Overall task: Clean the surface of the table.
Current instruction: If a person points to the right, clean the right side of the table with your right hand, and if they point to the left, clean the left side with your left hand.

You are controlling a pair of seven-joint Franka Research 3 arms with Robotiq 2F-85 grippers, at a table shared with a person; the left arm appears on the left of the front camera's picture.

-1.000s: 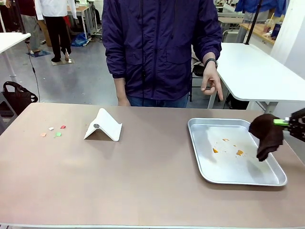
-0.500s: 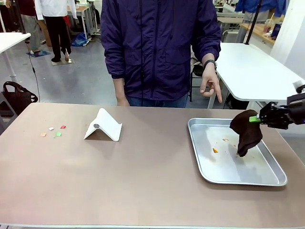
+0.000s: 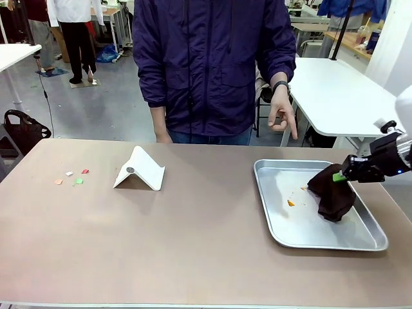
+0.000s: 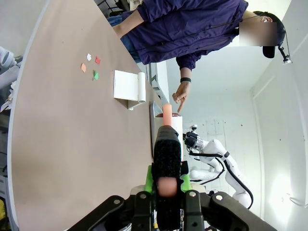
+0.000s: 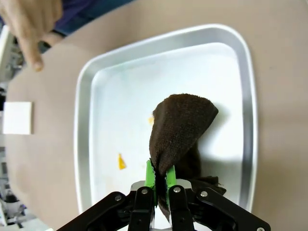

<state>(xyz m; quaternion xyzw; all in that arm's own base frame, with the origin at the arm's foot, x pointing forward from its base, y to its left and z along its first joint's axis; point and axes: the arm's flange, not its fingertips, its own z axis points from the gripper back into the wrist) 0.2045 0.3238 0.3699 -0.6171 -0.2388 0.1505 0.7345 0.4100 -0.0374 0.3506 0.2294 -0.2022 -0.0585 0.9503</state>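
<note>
Clamps a dark brown cloth (image 3: 331, 193) (image 5: 180, 120) tight between the green pads of the right gripper (image 3: 339, 175) (image 5: 160, 171), over the right half of the tray (image 3: 277, 225) (image 5: 82, 120). Lets the cloth hang so that its lower folds bunch on the tray floor. Leaves a few orange crumbs (image 3: 291, 203) (image 5: 121, 161) on that floor, left of the cloth, one right at its edge.

Has the tray lying at the right end of the table (image 3: 193, 244) (image 4: 62, 134) (image 5: 269, 57), whose taupe top spans the front view from the near edge to the person. Bears, toward the left end, small coloured scraps (image 3: 72, 176) (image 4: 90, 65) and, to their right, a white folded stand (image 3: 140, 168) (image 4: 127, 85), both well apart from the tray.

Grips in the left gripper (image 4: 167, 175) a black, rough-textured bar (image 4: 167, 149) with a pinkish tip, pads closed on its sides, with the table beyond.

Hangs the person's hand (image 3: 281, 114) (image 4: 180, 94) (image 5: 29, 24) past the far edge near the tray's far-left corner, forefinger pointing down.
</note>
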